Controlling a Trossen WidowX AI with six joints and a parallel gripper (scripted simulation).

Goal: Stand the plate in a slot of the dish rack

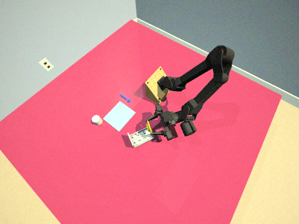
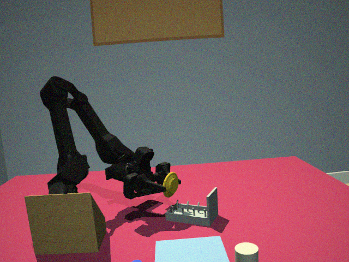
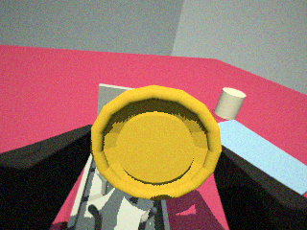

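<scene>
The yellow plate point(image 1: 149, 126) point(image 2: 170, 184) point(image 3: 155, 148) is held on edge, nearly upright, above the near-arm end of the dish rack. The black gripper point(image 1: 148, 127) point(image 2: 172, 185) point(image 3: 155, 144) is shut on the plate, with one finger at each side of its rim. The grey dish rack point(image 1: 134, 146) point(image 2: 187, 221) stands on the red surface with short pegs inside and a tall panel at its far end. In the wrist view the rack's tall panel point(image 3: 107, 98) shows behind the plate, which hides part of the rack. A gap shows between plate and rack in the exterior view.
A light blue square point(image 1: 119, 116) point(image 2: 190, 249) point(image 3: 266, 150) lies beside the rack. A white cylinder point(image 1: 96, 119) point(image 2: 246, 252) point(image 3: 230, 103) stands beyond it. A blue spoon-like piece point(image 1: 124, 97) lies near a wooden block point(image 1: 155, 83) point(image 2: 63, 224) close to the arm's base.
</scene>
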